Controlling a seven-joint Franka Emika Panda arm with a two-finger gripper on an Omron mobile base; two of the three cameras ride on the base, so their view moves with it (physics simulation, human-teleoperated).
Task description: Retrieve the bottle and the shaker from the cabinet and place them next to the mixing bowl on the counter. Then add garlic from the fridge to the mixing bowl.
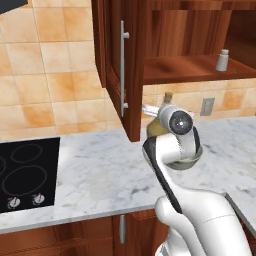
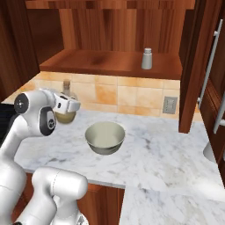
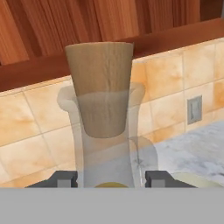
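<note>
My gripper is shut on the neck of the bottle, below its wooden stopper; a dark fingertip shows on each side of the glass. The bottle, with its olive-yellow body, is low over the counter, just left of the mixing bowl. Whether it touches the marble I cannot tell. From the left base view the arm covers part of the bottle and the bowl. The shaker stands on the lower shelf of the open cabinet, seen also as the shaker.
The cabinet door stands open over the counter, left of the gripper. A black cooktop lies at the far left. A wall outlet sits behind the bowl. Another open door hangs at the right.
</note>
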